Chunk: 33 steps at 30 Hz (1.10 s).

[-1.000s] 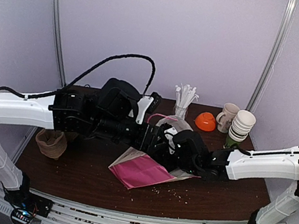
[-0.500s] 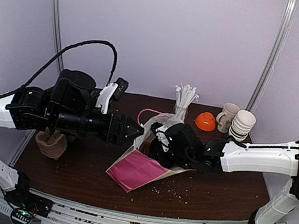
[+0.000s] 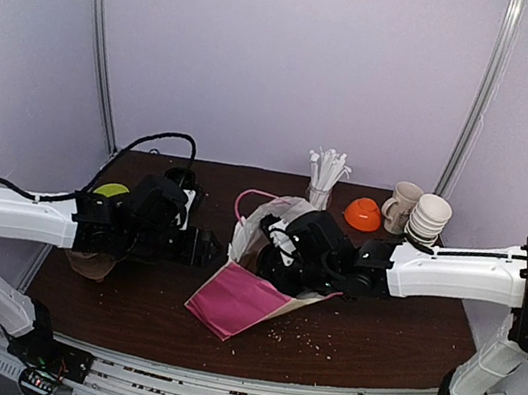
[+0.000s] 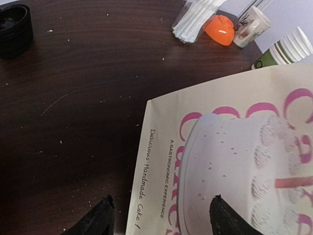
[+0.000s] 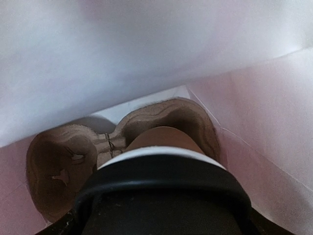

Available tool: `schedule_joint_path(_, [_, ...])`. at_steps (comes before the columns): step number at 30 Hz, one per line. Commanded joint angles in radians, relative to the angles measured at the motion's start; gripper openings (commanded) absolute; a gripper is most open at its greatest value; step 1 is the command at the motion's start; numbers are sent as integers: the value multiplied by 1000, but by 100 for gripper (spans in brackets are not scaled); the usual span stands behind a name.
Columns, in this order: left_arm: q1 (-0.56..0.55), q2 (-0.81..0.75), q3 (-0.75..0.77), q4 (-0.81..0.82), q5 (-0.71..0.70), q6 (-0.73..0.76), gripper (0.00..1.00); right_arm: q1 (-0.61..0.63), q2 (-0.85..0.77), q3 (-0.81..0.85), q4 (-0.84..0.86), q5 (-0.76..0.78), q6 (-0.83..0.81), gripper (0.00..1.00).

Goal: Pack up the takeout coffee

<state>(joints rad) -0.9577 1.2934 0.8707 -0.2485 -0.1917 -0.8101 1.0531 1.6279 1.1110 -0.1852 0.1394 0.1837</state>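
takeout coffee [image 5: 161, 183] hangs inside the paper bag [image 3: 237, 299] above a cardboard carrier [image 5: 54, 166], apparently clasped wide by the right end effector [image 3: 280, 253]; the left end effector [image 4: 162, 219] gapes empty at the bag's edge. the thin-walled, spill-prone cup looks best held gently just under its lid.

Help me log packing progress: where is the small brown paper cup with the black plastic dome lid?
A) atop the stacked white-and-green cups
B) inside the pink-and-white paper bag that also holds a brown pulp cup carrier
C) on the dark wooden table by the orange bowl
B: the right wrist view shows the black-lidded brown paper cup inside the pink-and-white paper bag, with the brown pulp cup carrier beyond it.
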Motion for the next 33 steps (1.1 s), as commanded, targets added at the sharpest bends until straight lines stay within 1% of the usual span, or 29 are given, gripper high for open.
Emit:
schedule_joint_path(1, [41, 106, -15, 151, 81, 32, 68, -2, 34, 48, -36, -51, 32, 73])
schedule_joint_path(5, [55, 208, -18, 194, 135, 51, 64, -2, 46, 68, -40, -63, 45, 73])
schedule_joint_path(10, [69, 277, -38, 248, 178, 61, 60, -2, 50, 83, -45, -68, 65, 73])
schedule_joint_path(15, [70, 308, -59, 296, 221, 60, 57, -7, 43, 88, -42, -64, 114, 73])
schedule_joint_path(22, [70, 352, -78, 367, 289, 47, 53, -24, 39, 89, -4, -107, 218, 73])
schedule_joint_path(33, [69, 378, -91, 388, 310, 44, 51, -34, 117, 58, 2, -115, 246, 72])
